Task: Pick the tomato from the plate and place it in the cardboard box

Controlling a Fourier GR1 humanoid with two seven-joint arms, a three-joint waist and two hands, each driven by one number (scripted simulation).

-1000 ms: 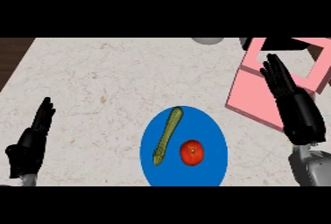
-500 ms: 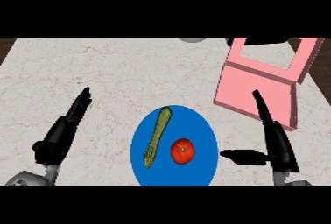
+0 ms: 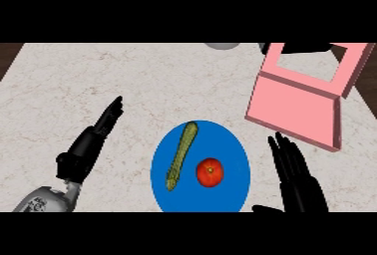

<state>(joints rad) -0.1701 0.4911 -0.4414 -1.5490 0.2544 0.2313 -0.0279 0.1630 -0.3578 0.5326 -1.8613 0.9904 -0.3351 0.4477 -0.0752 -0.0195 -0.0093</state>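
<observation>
Progress: nothing of the task is done as far as the view shows; picking and placing are both left.
Tomato: the tomato lies on the blue plate, in its right half toward the near rim, untouched by either hand.
Plate: sits at the near edge of the counter, about midway along it; its near rim runs out of view.
Other item on plate: a long green vegetable lies lengthwise in the left half, apart from the tomato.
Box: the pink box stands toward the far right corner of the counter, flaps open, well apart from the plate. It looks pink, not brown cardboard, but it is the only box in view. Nothing shows inside it.
Right hand: the right hand is just right of the plate, fingers straight and spread wide, thumb pointing toward the plate, holding nothing. It is near the tomato but not touching it.
Left hand: the left hand is left of the plate, fingers straight and extended toward the far edge, holding nothing, moving inward toward the plate.
Step in hand, by my judgement: the right hand is lining up for the tomato.
Left to do: close on the tomato, lift it, carry it to the far right, release it in the box.
</observation>
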